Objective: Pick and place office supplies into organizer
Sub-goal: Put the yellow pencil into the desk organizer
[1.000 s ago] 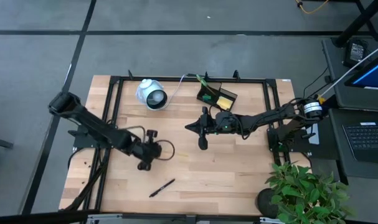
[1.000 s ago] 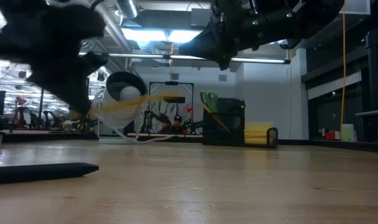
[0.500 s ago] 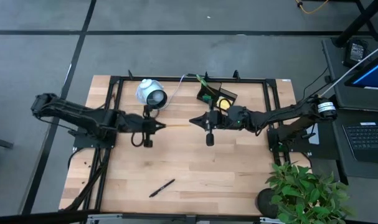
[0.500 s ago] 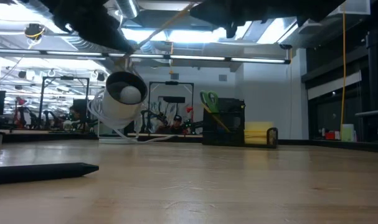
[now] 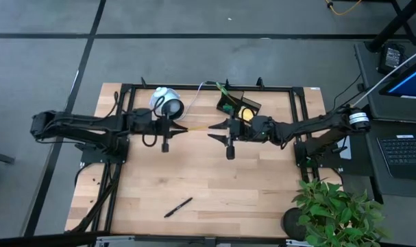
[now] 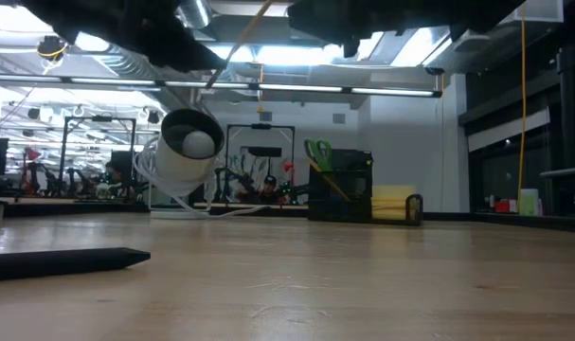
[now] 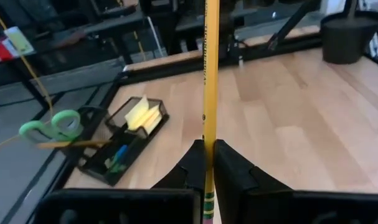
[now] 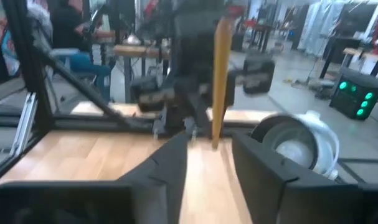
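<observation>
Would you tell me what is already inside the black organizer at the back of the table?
The organizer holds green-handled scissors, a yellow sticky-note pad, a pencil and something small and blue. Its walls hide the compartment floors, so smaller items cannot be ruled out.

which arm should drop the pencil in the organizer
Right. The left gripper holds the pencil, but the open right gripper meets its tip and sits nearer the organizer.

Between the left gripper (image 5: pixel 182 128) and right gripper (image 5: pixel 212 130) the held pencil (image 5: pixel 199 129) bars the gap, while bare table (image 5: pixel 249 185) lies open toward the pen (image 5: pixel 178 206).
</observation>
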You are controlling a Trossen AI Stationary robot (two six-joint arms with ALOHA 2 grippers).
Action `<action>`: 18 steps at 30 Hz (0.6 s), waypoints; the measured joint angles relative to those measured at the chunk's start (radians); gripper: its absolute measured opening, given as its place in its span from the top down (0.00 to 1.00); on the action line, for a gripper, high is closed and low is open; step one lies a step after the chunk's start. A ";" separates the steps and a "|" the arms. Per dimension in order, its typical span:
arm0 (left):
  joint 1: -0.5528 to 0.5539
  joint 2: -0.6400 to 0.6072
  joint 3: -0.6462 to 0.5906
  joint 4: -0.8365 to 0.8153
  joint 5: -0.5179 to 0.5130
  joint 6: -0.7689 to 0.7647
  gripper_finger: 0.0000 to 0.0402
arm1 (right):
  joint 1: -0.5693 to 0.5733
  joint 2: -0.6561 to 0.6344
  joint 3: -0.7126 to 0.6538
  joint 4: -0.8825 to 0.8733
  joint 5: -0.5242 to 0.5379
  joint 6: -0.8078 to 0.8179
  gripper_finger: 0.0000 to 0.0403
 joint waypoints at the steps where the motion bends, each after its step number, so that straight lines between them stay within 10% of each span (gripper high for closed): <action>1: 0.009 0.008 -0.011 0.034 0.015 0.000 0.97 | -0.003 0.006 0.000 0.024 0.000 0.002 0.66; 18: 0.026 0.197 -0.026 0.278 0.101 0.008 0.97 | -0.028 0.112 0.000 0.268 -0.001 -0.029 0.61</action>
